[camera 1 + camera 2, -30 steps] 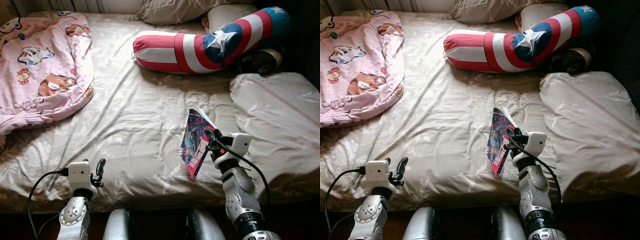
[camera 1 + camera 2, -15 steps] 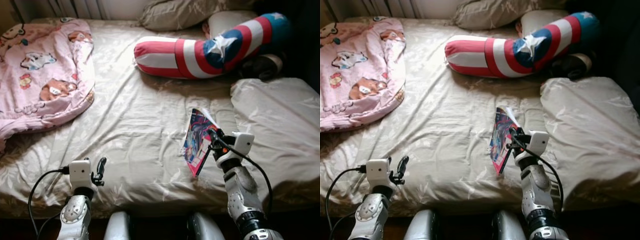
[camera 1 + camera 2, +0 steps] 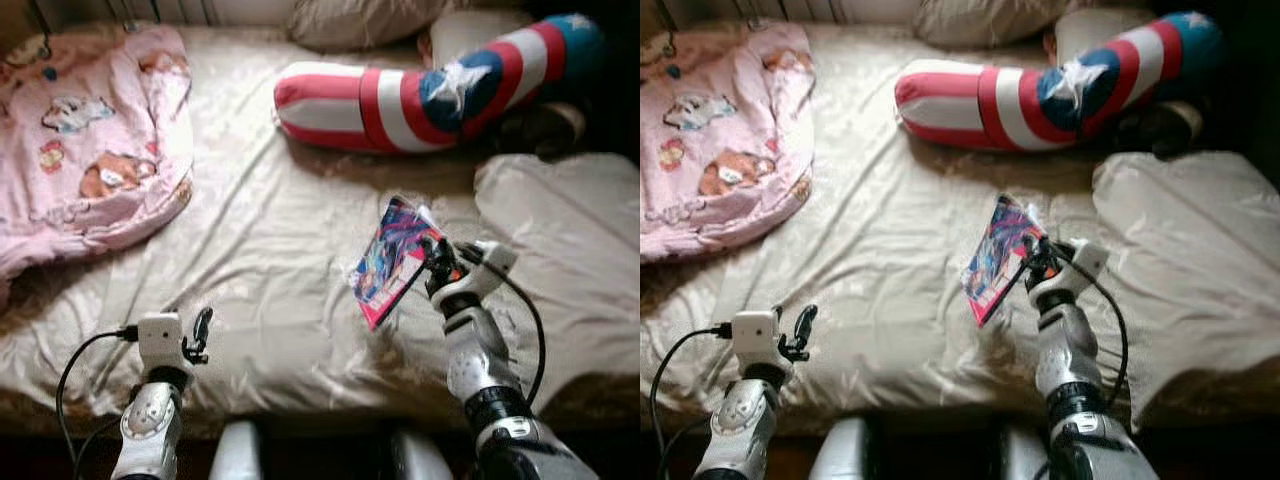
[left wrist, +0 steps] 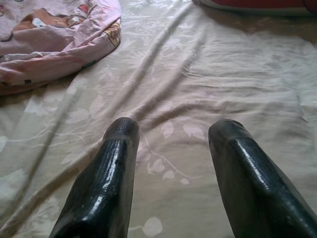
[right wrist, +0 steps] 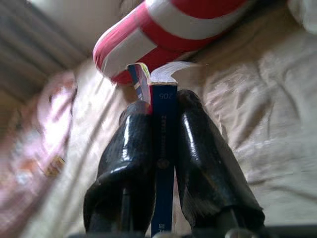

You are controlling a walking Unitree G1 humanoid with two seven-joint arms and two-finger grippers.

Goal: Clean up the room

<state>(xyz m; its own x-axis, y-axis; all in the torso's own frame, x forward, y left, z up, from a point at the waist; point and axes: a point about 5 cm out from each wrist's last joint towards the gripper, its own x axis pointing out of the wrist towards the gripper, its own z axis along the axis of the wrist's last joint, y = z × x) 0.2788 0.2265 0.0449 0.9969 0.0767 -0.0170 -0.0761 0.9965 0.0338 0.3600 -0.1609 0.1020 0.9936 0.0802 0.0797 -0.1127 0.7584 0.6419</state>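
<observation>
Up and over went the comic book (image 3: 392, 260), tipped further toward ten o'clock than a second before, raised above the beige bedsheet (image 3: 270, 240), its spine pinched between the right gripper (image 5: 163, 148) fingers. Nearest, at seven o'clock, the left gripper (image 4: 171, 148) hovered low over the sheet, fingers spread. Farther off, a pink cartoon quilt (image 3: 90, 130) lay at ten o'clock and a star-and-stripes bolster pillow (image 3: 420, 95) at one o'clock.

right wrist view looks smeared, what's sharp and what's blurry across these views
Right wrist view: fingers and the gripped book sharp, bedding smeared. Both eye views: softly blurred, sunlit glare on the bed sheet. Left wrist view: crisp.
</observation>
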